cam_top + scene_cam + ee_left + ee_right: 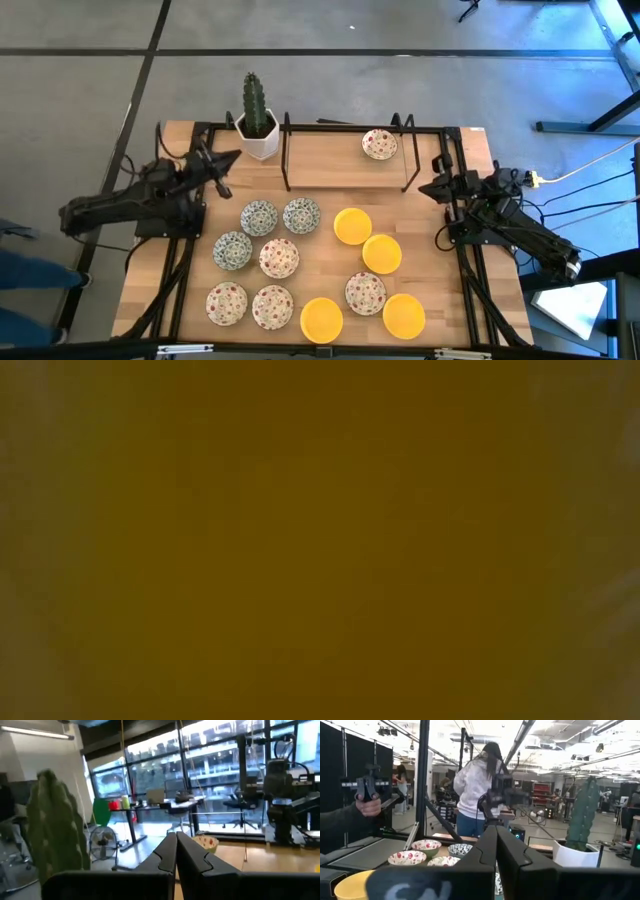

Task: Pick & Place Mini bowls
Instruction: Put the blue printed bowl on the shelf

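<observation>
A wooden table (320, 170) on a grey floor is seen from above, framed by a black rack (345, 128). Most of the mini bowls (279, 257) are spread over its near half: blue-green patterned ones (259, 217) toward the left, red-speckled ones (227, 303) below and among them, plain yellow ones (352, 225) toward the right. One speckled bowl (379, 144) is set apart at the far edge, inside the rack. A cactus (253, 103) in a white pot (260, 143) stands at the far left corner. The left gripper (226, 160), fingers pressed together and holding nothing, is raised beside the pot. The right gripper (428, 187), likewise closed and empty, is held at the right edge. The low view is filled by a yellow-brown blur, possibly a bowl against the lens. A person in a white top (476, 790) is seen beyond the table.
</observation>
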### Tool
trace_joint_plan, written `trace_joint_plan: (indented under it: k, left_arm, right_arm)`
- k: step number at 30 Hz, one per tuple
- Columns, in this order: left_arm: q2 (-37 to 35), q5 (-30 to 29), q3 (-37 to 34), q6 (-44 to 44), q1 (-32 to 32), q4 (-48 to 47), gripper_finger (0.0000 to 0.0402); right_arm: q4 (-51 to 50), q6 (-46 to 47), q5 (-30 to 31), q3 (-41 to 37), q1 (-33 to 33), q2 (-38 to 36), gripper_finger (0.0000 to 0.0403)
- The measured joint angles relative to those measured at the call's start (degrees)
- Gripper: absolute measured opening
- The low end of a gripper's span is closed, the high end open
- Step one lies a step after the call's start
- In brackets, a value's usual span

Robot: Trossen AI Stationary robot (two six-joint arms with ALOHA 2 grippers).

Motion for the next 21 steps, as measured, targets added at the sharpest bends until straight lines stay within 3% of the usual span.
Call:
trace_joint_plan:
  k: [6, 10, 14, 21]
  left_arm:
    - [14.79, -0.84, 19.49, -7.36, -0.54, -23.66, 0.0004]
    - [27.12, -0.75, 29.44, -15.33, 0.17, -44.81, 0.0003]
    - [37.37, -0.62, 31.42, -19.18, 0.23, -58.71, 0.0003]
    - [48.7, -0.51, 30.36, -20.79, 0.19, -59.45, 0.0004]
  right_arm:
    - [1.03, -3.03, 8.11, -0.01, 0.0, 0.0, 0.0011]
    - [-0.76, -2.73, 7.22, -0.01, 0.0, 0.0, 0.0004]
    - [-3.07, -0.38, 2.26, -0.01, 0.0, 0.0, 0.0011]
    - [-7.72, 1.79, 0.95, -0.01, 0.02, 0.0, 0.0014]
